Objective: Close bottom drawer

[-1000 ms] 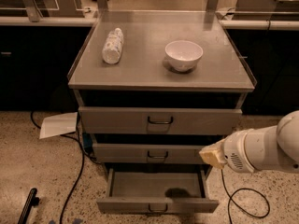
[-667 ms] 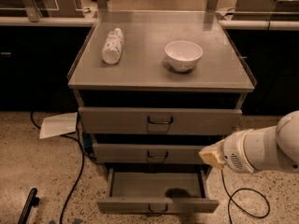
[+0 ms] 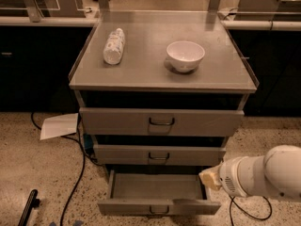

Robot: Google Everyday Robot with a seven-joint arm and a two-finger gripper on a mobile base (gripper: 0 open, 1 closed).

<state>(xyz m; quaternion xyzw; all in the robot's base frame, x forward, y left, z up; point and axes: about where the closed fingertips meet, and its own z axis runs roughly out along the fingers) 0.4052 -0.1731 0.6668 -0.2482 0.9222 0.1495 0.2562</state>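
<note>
1. spotted a dark bar (image 3: pixel 28 206) lying on the speckled floor at far left, cut off by the lower edge.
2. saw a white paper sheet (image 3: pixel 59 125) flat on the floor just beside the cabinet's left side, with a black cable (image 3: pixel 77 173) trailing down past it.
3. found a white bottle (image 3: pixel 114 45) lying on its side on the left part of the grey bench (image 3: pixel 146 72).
4. noted a white bowl (image 3: pixel 185 55) upright on the bench, right of the bottle and apart from it.
5. counted three grey drawers beneath, with the top drawer (image 3: pixel 117 122) and the middle drawer (image 3: pixel 122 154) above.
6. found the bottom drawer (image 3: pixel 155 187) lowest of the three and pulled well out toward the camera, small dark handle (image 3: pixel 160 210) at the centre of its front.
7. saw the claw (image 3: pixel 209 178) at the tip of the white arm (image 3: pixel 268 173), low at the right, just beside the open drawer's right wall; it was shut; could not tell whether touching or whether holding anything.
</note>
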